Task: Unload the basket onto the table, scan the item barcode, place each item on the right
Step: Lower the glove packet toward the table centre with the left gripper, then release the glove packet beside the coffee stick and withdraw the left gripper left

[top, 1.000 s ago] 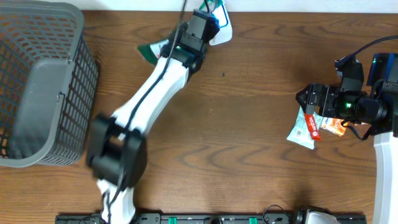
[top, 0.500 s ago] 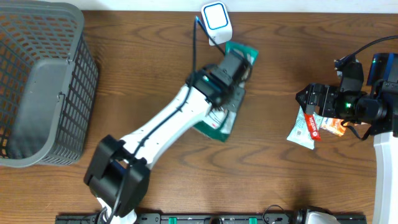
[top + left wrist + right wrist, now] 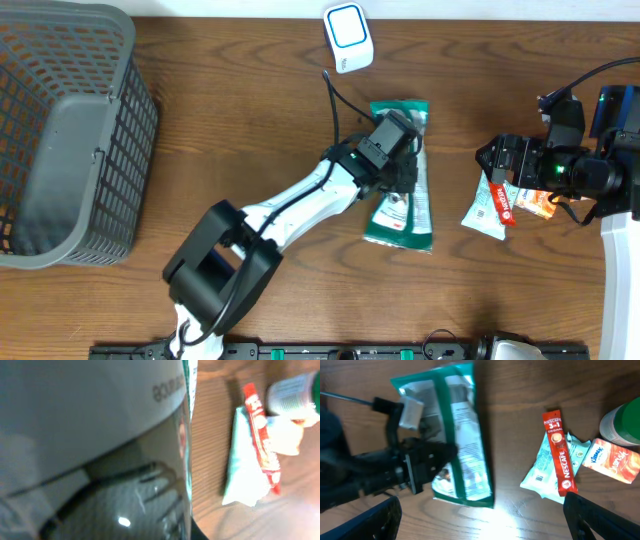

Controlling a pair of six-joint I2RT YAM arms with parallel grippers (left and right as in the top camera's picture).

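Basket (image 3: 130, 170) far left, scanner (image 3: 348, 38) behind pouch (image 3: 405, 215), sachets (image 3: 487, 212) right of it.

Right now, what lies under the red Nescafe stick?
A pale packet lies under the Nescafe stick, resting on the wooden table. The strip of packet beneath the stick is covered, so its print there cannot be seen.

- Bare table (image 3: 455, 120) lies open between the right claw (image 3: 487, 158) and the green pouch (image 3: 405, 215) to its left.
- Nescafé stick (image 3: 503, 203) and white packet (image 3: 485, 212) crowd just beside it.
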